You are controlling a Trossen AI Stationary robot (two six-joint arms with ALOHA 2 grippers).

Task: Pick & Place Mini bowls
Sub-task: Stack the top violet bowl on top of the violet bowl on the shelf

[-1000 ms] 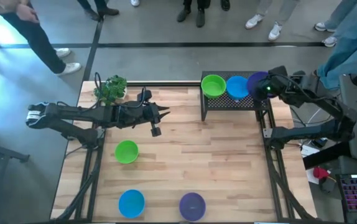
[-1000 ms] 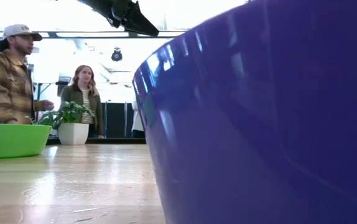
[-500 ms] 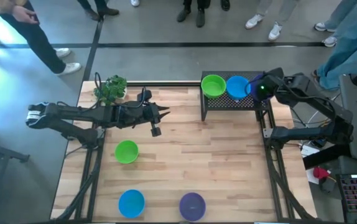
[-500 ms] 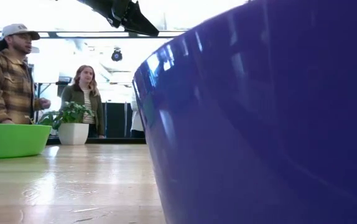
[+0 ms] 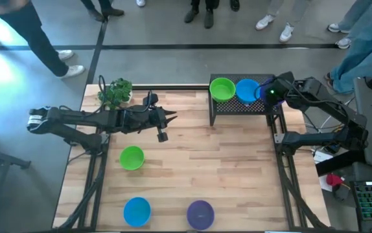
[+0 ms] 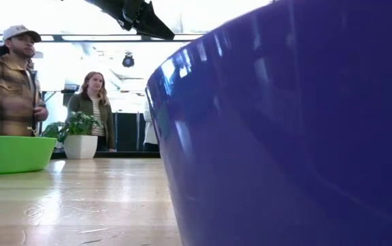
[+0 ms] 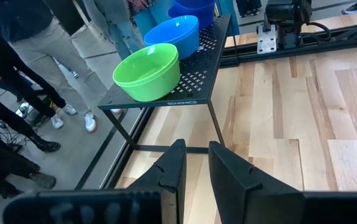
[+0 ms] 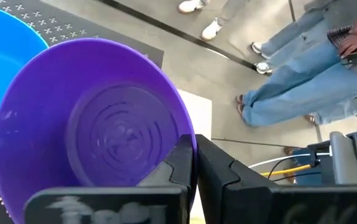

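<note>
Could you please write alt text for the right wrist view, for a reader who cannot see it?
The right claw is shut on the rim of a purple mini bowl, whose ridged inside faces the camera. A blue mini bowl sits beside it on a black perforated shelf. Beyond, people's legs in jeans stand on a grey floor.

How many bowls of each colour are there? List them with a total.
Green: 2, green rack bowl, green table bowl.
Blue: 2, blue rack bowl, blue table bowl.
Purple: 2, purple table bowl, held purple bowl in the right gripper.
Total: 6 bowls.
</note>
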